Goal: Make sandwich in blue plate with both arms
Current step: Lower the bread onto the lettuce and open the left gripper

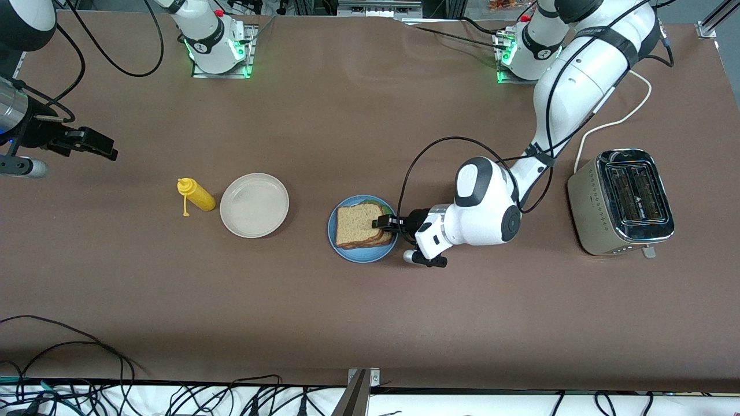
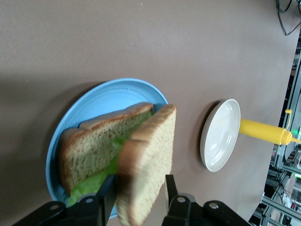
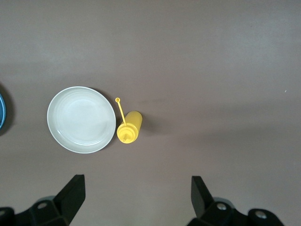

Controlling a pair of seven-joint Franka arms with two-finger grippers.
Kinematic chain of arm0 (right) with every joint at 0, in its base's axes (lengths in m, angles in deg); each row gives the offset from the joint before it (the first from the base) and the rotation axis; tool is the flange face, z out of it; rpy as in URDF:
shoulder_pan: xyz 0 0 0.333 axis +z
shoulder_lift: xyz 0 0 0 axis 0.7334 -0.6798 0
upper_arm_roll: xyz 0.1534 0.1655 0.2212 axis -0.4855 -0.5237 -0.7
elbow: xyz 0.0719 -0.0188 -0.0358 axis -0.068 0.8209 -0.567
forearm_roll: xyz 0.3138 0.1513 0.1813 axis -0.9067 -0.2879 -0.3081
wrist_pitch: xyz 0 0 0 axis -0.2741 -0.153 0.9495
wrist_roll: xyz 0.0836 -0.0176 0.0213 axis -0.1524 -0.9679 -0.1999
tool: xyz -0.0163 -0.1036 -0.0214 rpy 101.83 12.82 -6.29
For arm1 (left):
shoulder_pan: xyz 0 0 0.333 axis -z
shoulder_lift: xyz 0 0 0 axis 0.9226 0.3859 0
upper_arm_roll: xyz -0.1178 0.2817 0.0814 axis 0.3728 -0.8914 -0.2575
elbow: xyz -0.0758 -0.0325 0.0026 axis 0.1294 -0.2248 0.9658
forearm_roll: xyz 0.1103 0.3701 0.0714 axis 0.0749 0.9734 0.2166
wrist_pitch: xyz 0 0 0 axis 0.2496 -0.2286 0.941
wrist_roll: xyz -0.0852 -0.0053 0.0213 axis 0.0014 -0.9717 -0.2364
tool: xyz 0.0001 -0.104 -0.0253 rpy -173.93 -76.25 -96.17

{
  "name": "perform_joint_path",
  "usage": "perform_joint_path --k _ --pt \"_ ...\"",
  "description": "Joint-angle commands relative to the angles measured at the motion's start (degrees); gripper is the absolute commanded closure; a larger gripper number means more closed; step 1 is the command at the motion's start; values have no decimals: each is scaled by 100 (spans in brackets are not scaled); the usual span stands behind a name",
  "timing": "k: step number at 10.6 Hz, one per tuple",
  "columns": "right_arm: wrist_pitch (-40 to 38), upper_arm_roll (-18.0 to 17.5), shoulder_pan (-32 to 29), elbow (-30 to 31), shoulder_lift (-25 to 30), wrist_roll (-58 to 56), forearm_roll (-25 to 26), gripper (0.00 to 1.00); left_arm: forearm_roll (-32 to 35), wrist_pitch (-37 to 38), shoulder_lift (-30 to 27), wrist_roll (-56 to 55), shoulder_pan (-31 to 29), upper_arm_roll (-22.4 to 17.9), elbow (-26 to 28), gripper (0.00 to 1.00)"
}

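Round medium-blue plate (image 1: 347, 251) with raised rim, matte, near the middle of the brown surface (image 1: 370, 323), toward the left arm's end. On it, sandwich (image 1: 361, 225): two square slices of brown wholegrain bread, darker crust.

Left hand (image 1: 386, 224) low over the plate's edge, at the sandwich. From the front camera, top slice seemingly flat on the stack. From the left wrist camera, otherwise: top slice (image 2: 143, 165) tilted on edge between the black fingers (image 2: 171, 188), which flank it part-way open; whether gripped or just released, cannot tell. Also clearer there: ruffled green lettuce leaf (image 2: 91, 183) on the lower slice (image 2: 89, 150), coarse speckled crumb.

Right hand (image 1: 87, 141) waiting in the air at the right arm's end, fingers spread wide, nothing held; wide gap plain in the right wrist camera.

Pale round plate (image 1: 254, 205), smooth and glossy, beside the blue plate toward the right arm's end; yellow plastic squeeze bottle (image 1: 196, 195) lying just beside it. Shiny metal two-slot toaster (image 1: 621, 202) seen only from the front, toward the left arm's end.
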Motion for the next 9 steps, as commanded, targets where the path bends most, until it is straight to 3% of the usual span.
perform_joint_path --k 1,2,5,7,9 --pt "-93 1 -3 -187 -43 26 72 0 -136 751 -484 -63 -43 -265 1 49" --pt "-93 1 -3 -187 -52 35 72 0 -127 840 -711 -82 -34 -396 1 36" --pt "-93 1 -3 -195 -43 26 64 0 -127 1559 -1344 -161 -25 -897 18 23" --pt "-93 -8 5 -195 -52 43 64 0 13 2052 -1836 -153 1 -1275 27 4" --pt "-93 -25 6 -195 -43 44 64 0 766 2317 -2354 -327 1 -1434 141 0"
